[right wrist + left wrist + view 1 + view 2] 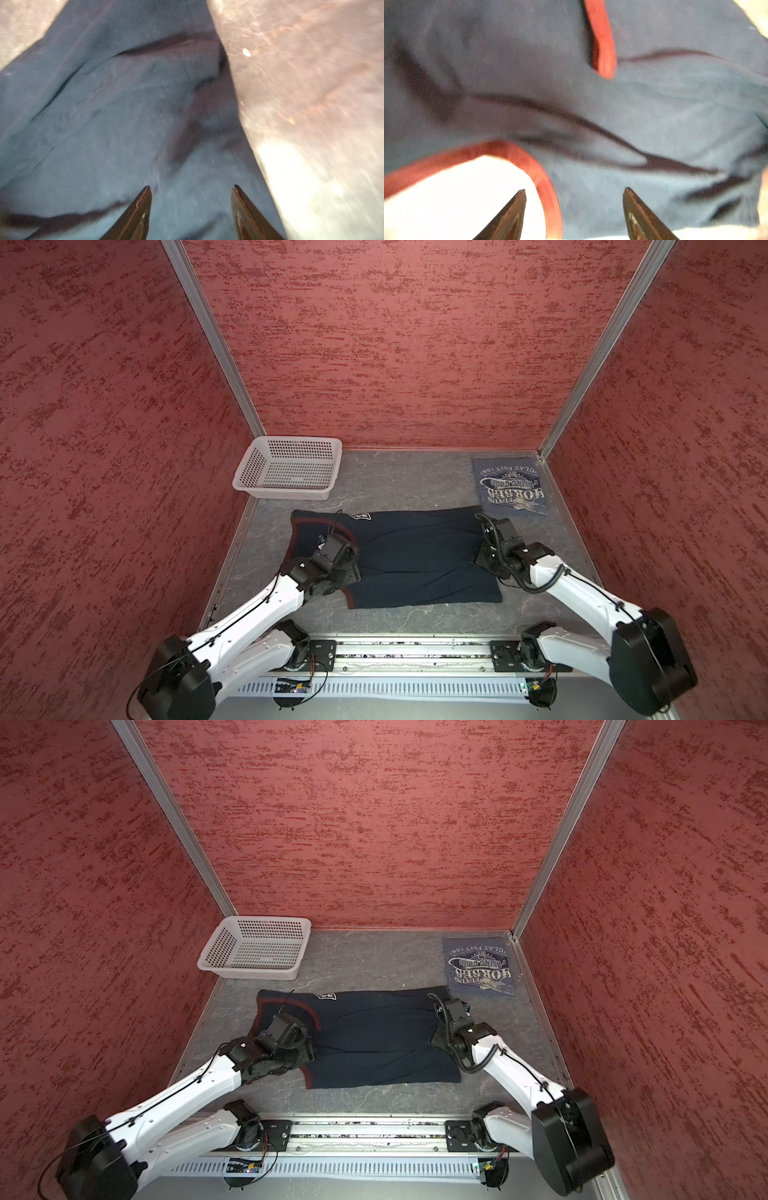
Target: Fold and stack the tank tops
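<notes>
Found the navy tank top (415,556) spread flat in the middle of the surface (407,477), maroon trim (544,182) at its left end. Found the left claw (575,189) over that armhole end, with tips wide apart astride the trim's curve, gripping nothing. Found the right claw (192,186) over the hem end, near the cloth's edge, likewise parted and empty. Cannot tell whether either touches the cloth. Spotted the slate-blue tank top (511,489) folded in the far right corner, just beside the navy one. Spotted the white basket (249,472) far left. Counted: two tank tops, two claws, one basket.
</notes>
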Robot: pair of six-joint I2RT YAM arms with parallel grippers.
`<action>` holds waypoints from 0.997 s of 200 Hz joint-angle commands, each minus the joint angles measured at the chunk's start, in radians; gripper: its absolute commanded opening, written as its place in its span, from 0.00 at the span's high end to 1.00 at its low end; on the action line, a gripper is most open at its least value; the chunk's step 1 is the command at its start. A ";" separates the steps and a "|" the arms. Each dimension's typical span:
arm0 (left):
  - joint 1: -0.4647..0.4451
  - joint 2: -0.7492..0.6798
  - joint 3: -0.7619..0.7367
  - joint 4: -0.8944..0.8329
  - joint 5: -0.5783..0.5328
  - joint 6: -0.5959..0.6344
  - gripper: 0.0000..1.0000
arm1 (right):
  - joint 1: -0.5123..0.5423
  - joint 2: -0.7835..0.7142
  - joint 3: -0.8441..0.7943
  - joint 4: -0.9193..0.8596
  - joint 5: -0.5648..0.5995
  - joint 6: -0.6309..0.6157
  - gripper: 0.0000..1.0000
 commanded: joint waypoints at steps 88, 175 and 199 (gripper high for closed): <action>-0.258 0.089 -0.093 -0.016 -0.024 -0.277 0.39 | 0.121 -0.191 -0.180 -0.255 0.046 0.319 0.43; -0.261 0.121 -0.134 0.036 -0.013 -0.293 0.55 | 0.201 -0.292 -0.143 -0.436 0.111 0.413 0.43; -0.266 0.117 -0.134 0.041 -0.013 -0.295 0.60 | 0.223 -0.288 -0.188 -0.377 0.072 0.440 0.46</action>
